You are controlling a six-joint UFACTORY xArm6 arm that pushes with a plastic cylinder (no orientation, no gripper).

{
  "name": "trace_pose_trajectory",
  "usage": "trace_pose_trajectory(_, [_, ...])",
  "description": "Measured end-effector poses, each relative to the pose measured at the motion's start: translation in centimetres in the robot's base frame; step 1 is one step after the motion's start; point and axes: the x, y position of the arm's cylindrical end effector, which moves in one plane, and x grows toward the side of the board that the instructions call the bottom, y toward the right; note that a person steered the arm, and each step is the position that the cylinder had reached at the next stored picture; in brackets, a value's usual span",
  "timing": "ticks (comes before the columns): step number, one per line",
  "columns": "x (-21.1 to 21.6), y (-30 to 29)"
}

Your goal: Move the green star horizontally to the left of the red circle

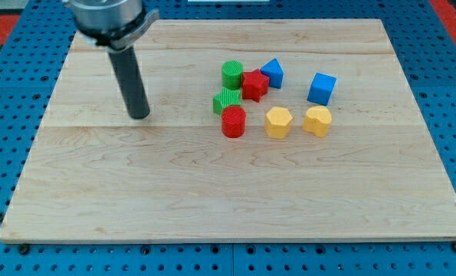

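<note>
My tip (139,115) stood bare, touching nothing, well to the view's left of the green star (226,100), which touched the red circle (233,122). Star probably light, rigid, slippery; push its upper-right side.

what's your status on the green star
My tip on the board, well to the view's left of the cluster. Green star above-left of red circle, touching it. Green cylinder and red star crowd behind.
</note>
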Motion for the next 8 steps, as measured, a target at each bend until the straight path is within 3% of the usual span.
trace_pose_trajectory(1, [1.3, 1.4])
trace_pose_trajectory(2, [6.0, 2.2])
trace_pose_trajectory(3, [8.6, 9.7])
trace_pose_trajectory(5, [4.3, 34.9])
trace_pose_trajectory(6, [-0.1, 34.5])
trace_pose_trajectory(7, [-3.6, 30.0])
trace_pose_trajectory(8, [-3.6, 22.4])
